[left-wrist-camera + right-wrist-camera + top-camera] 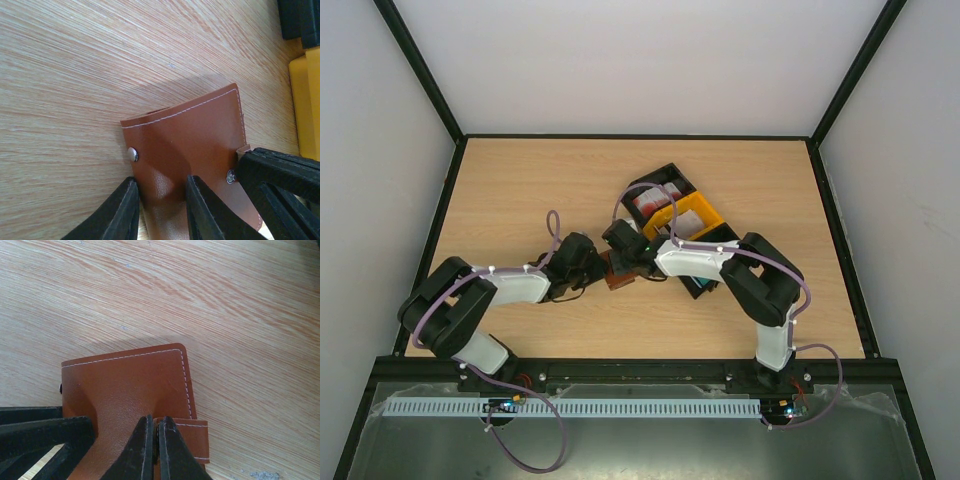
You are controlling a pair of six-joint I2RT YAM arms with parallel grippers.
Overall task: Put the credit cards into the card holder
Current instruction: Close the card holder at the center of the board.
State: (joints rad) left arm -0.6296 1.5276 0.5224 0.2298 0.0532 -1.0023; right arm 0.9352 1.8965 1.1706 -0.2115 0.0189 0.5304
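Observation:
The brown leather card holder [617, 279] lies on the table between both arms. In the left wrist view the card holder [195, 135] is closed, with two metal snaps showing. My left gripper [161, 182] clasps its near left edge, with leather bulging between the fingers. My right gripper [156, 427] is shut on the edge of the card holder's tab [194, 437], and the card holder's face [125, 385] is not flat under it. Red-and-white credit cards [648, 200] sit in the bin tray behind. Other cards are hidden.
The black-and-yellow bin tray [692, 213] stands just behind and right of the grippers; its yellow wall [306, 100] is close to the card holder. The right arm crosses over the tray. Black frame rails border the table.

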